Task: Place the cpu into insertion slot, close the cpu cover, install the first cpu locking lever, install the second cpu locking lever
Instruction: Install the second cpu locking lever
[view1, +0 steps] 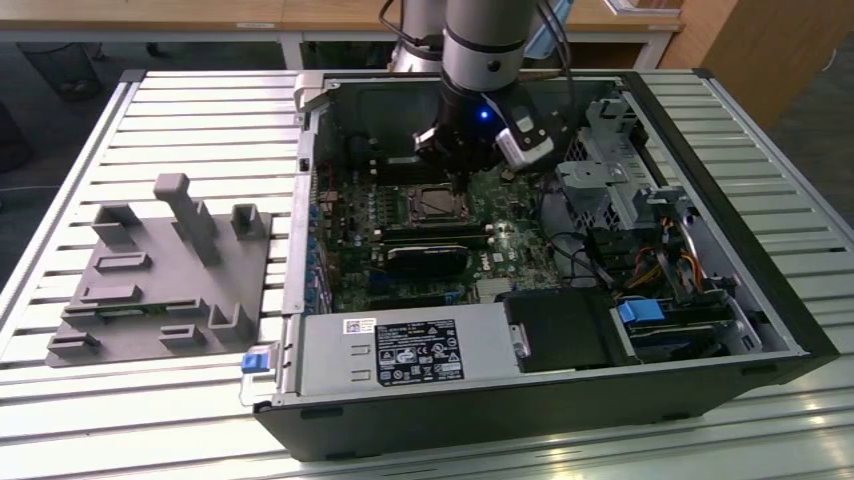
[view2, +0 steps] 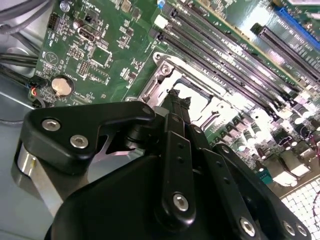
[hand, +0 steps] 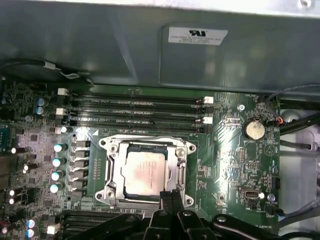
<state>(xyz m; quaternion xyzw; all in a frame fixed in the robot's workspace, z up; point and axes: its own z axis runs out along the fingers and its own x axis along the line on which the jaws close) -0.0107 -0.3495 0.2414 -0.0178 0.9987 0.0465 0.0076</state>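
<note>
Robotics lab or assembly test cell. Opened desktop PC case (view1: 561, 330) lies on a slatted aluminium bench (view1: 200, 110), with a grey printed parts fixture (view1: 160, 280) beside it at the exterior view's left. Robot arm (view1: 481, 50) reaches into the case over the green motherboard (hand: 235, 150); wooden desks (view1: 267, 20) stand behind.

We saw a silver-grey tube arm (view1: 483, 30) with a black wrist block glowing with a blue light. Its gripper (view2: 177, 102) was all matte black, chunky links pinned with shiny silver screws, plus a bare metal bracket (view2: 30, 170) beside it. Dark cables ran down alongside.
</note>
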